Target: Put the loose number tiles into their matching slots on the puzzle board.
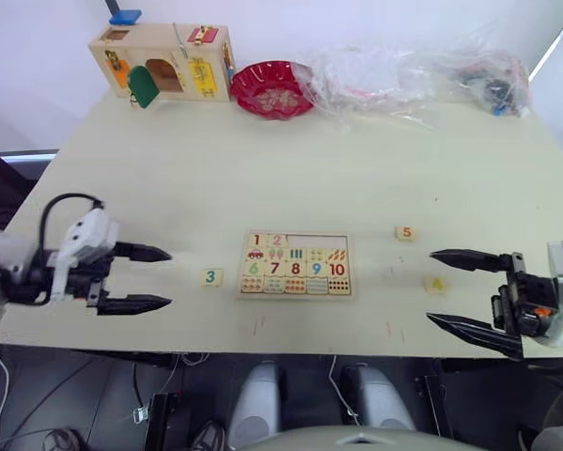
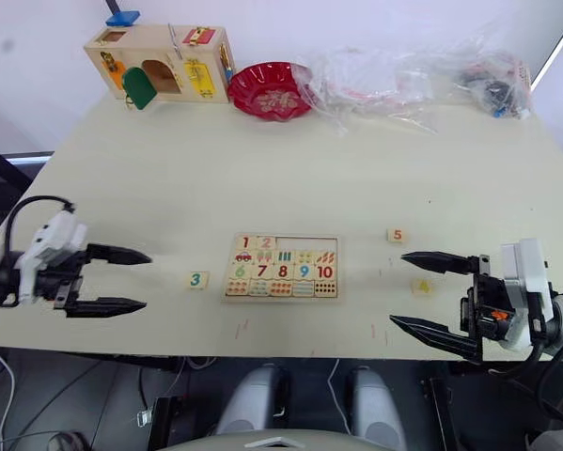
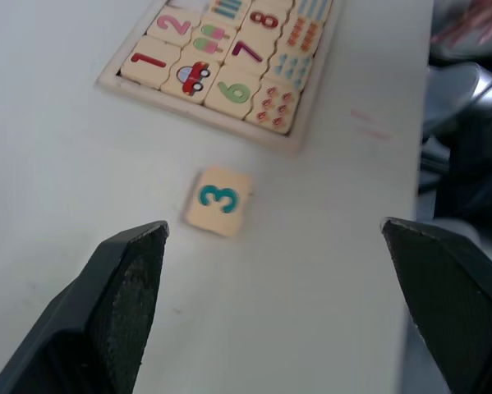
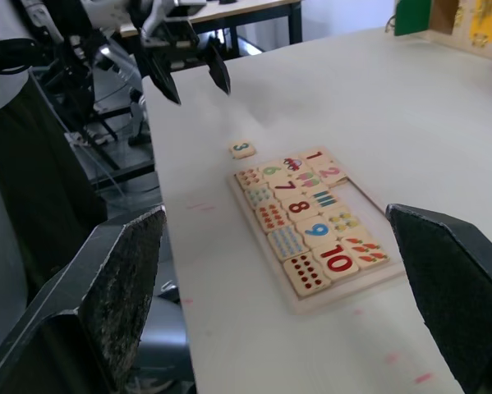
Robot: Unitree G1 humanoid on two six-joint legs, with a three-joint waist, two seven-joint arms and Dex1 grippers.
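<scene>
Lining up the first pick: left gripper [image 1: 159,278] wide open, empty, aimed at the 3 tile [image 1: 211,277] lying just off the puzzle board's [image 1: 297,266] left edge, near the table's [image 1: 262,178] front edge. Right gripper [image 1: 464,292] also wide, near a faint tile, probably the 4 [image 1: 435,283]; the 5 tile [image 1: 406,232] sits beyond. Next: advance left, close on 3

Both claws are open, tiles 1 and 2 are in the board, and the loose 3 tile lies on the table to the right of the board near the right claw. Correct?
Not quite. The 3 tile lies left of the puzzle board, near the left claw, as the left eye view shows. The rest holds: the left and right claw are open, and tiles 1 and 2 sit in the board.
</scene>
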